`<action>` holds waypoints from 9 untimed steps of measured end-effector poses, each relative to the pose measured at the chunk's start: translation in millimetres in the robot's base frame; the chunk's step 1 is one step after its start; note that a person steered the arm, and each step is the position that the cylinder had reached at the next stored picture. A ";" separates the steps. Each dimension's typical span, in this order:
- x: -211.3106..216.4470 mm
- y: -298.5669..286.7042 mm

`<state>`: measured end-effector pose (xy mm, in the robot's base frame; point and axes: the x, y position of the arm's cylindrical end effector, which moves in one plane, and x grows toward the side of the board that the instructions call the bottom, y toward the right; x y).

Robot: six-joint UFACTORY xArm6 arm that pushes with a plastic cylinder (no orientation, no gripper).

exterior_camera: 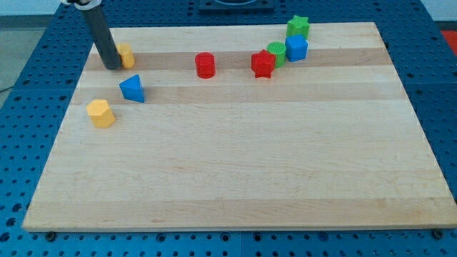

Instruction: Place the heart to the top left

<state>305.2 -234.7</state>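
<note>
My tip (112, 67) rests on the board near the view's top left corner. A yellow block (126, 55) sits right beside it, on the tip's right, touching or nearly touching the rod. The rod hides part of it, so I cannot make out its shape clearly. A blue triangular block (133, 88) lies just below and to the right of the tip. A yellow hexagonal block (101, 113) lies further down on the left.
A red cylinder (206, 65) stands at the top middle. A red star (263, 63), a green cylinder (276, 53), a blue cube (296, 48) and a green star (298, 27) cluster at the top right. The wooden board (235, 171) lies on a blue perforated table.
</note>
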 end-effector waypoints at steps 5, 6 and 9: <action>-42.2 -7.1; -32.8 -12.9; -65.4 -21.6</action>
<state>239.8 -256.3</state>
